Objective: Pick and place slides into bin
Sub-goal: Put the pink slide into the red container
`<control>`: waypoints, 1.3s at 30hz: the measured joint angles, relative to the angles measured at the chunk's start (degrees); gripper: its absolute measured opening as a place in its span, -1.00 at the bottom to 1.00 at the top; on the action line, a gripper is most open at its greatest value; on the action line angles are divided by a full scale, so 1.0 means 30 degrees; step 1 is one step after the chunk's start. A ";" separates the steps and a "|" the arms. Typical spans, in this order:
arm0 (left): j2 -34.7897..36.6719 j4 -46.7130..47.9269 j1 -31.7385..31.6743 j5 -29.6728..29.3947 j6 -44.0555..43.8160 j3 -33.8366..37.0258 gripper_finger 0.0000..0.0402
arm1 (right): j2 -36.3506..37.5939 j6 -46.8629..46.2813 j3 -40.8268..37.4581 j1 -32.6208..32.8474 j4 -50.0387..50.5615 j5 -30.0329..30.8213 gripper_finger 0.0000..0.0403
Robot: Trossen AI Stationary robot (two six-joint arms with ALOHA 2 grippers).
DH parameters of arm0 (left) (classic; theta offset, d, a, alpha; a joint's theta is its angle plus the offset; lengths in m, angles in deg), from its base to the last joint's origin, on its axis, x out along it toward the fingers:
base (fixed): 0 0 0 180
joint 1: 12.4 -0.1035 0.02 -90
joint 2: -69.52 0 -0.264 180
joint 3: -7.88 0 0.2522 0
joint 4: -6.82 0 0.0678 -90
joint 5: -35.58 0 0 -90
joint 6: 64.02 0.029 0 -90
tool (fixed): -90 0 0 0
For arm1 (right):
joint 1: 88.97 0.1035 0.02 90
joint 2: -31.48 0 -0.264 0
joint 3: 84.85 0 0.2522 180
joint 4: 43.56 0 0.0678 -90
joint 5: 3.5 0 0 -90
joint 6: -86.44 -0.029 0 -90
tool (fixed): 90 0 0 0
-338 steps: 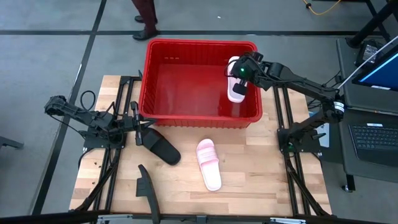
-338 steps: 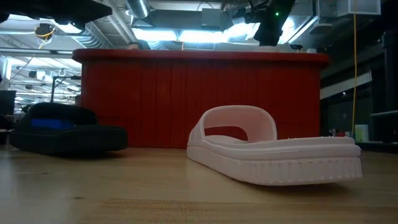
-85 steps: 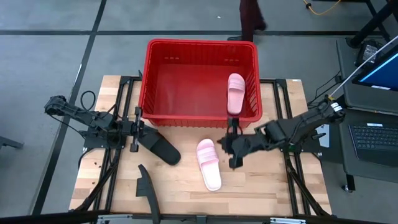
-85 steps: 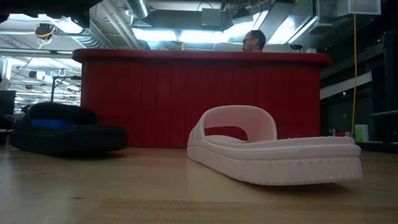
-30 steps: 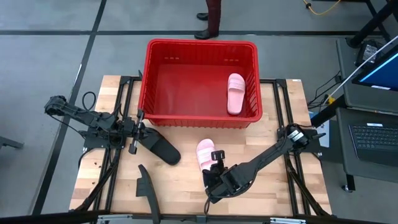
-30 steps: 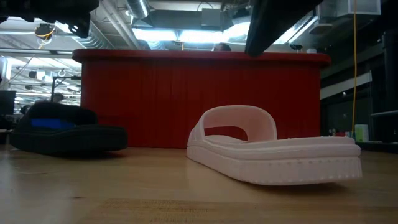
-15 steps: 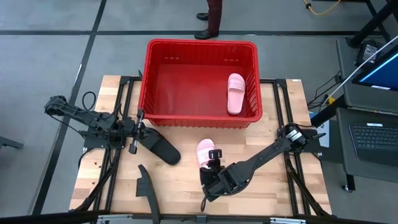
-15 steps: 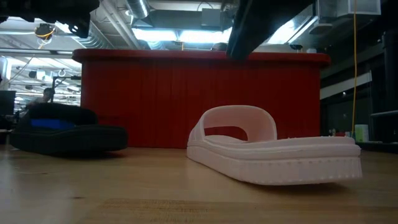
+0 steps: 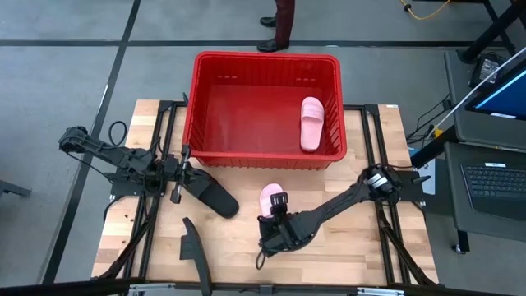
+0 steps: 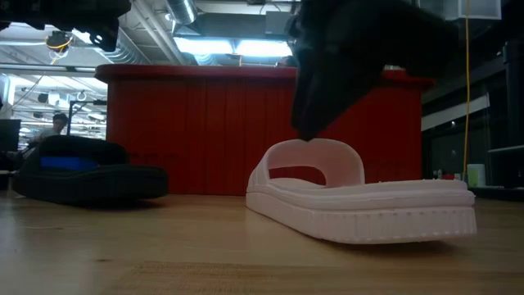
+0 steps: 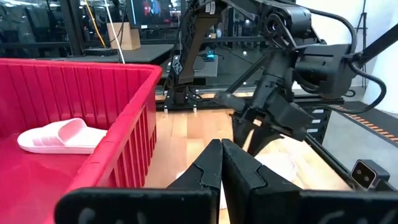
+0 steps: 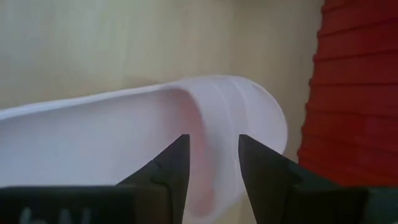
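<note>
A light pink slide (image 9: 269, 196) lies sole-down on the table in front of the red bin (image 9: 263, 62). My right gripper (image 12: 211, 165) is open and low over its strap (image 12: 214, 118), one finger on either side of the strap's width. In the low view its dark tip reaches the strap's top (image 10: 311, 143). A second pink slide (image 9: 311, 123) lies on the bin's floor at the right. One black slide (image 9: 209, 196) rests on the table beside my left gripper (image 9: 186, 173), which is shut and level (image 11: 221, 168). Another black slide (image 9: 193, 247) sits near the front edge. My right gripper comes at the pink slide's strap slanting down from the table's right, its open fingers (image 12: 171, 165) astride the strap. Whether they touch it, I cannot tell. The slide stays flat on the table.
The bin's near wall (image 9: 263, 160) stands just beyond the pink slide's toe. A person's legs (image 9: 279, 20) show on the floor past the table's far edge. A laptop (image 9: 497, 185) sits on a stand to the right. Bare wood lies at the table's near right.
My right gripper has moved toward the table's left and down, from over the red bin to just over the strap of the pink slide on the table. In the low view it has sunk from the top of the picture to the strap's top. The second pink slide, then in my right gripper over the bin, now lies in the bin; the slides on the table have not moved.
</note>
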 joint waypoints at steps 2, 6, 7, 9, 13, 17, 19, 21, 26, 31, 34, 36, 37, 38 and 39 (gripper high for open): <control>0.0000 0.0112 0.0000 0.0000 0.0013 0.0000 -0.99 | 0.0000 0.0014 0.0000 -0.0246 0.0079 -0.0007 -0.32; 0.0000 0.0600 0.0000 -0.0007 -0.0191 0.0000 -0.99 | 0.0000 0.0025 0.0000 -0.0602 0.0125 -0.0095 -0.32; 0.0000 0.0747 0.0000 -0.0007 -0.0310 0.0000 -0.99 | 0.0000 0.0034 0.0000 -0.0642 0.0162 -0.0146 -0.32; -0.0007 0.0969 0.0000 -0.0015 -0.0437 0.0000 -0.99 | 0.0000 0.0058 0.0000 -0.0678 0.0304 -0.0324 -0.32; -0.0007 0.0989 0.0000 -0.0015 -0.0444 0.0000 -0.99 | 0.0000 0.0090 0.0000 -0.0657 0.0409 -0.0662 -0.32; -0.0002 0.0981 0.0000 -0.0015 -0.0444 0.0000 -0.98 | 0.0000 0.0102 0.0000 -0.0649 0.0423 -0.1195 -0.32; 0.0000 0.0974 0.0000 -0.0015 -0.0442 0.0000 -0.98 | 0.0007 0.0088 0.0000 -0.0649 0.0430 -0.1195 -0.32; 0.0000 0.0974 0.0000 -0.0015 -0.0442 0.0000 -0.98 | 0.0000 0.0060 0.0000 -0.0730 0.0453 -0.1200 -0.32; 0.0000 0.0947 0.0000 -0.0015 -0.0442 0.0000 -0.98 | -0.0495 0.0109 -0.0015 -0.0941 0.0626 -0.1198 -0.32; -0.0004 0.0879 0.0000 -0.0015 -0.0444 0.0000 -0.98 | -0.0860 -0.0010 -0.0015 -0.1035 0.1027 -0.0588 -0.33; -0.0007 0.0879 0.0000 -0.0014 -0.0444 0.0000 -0.98 | -0.0841 -0.0015 -0.0015 -0.1035 0.1000 -0.0561 -0.38; 0.0000 0.0879 0.0000 -0.0015 -0.0444 0.0000 -0.98 | -0.0773 -0.0015 -0.0007 -0.1035 0.1021 -0.0561 -0.46; -0.0005 0.0878 0.0000 -0.0015 -0.0444 0.0000 -0.98 | -0.0744 -0.0018 0.0009 -0.1035 0.1024 -0.0567 -0.52; -0.0007 0.0881 0.0000 -0.0010 -0.0444 0.0000 -0.98 | -0.0736 -0.0031 0.0021 -0.1035 0.1021 -0.0568 -0.57; -0.0004 0.0882 0.0000 -0.0015 -0.0444 0.0000 -0.98 | -0.0736 -0.0091 0.0022 -0.1035 0.1052 -0.0568 -0.64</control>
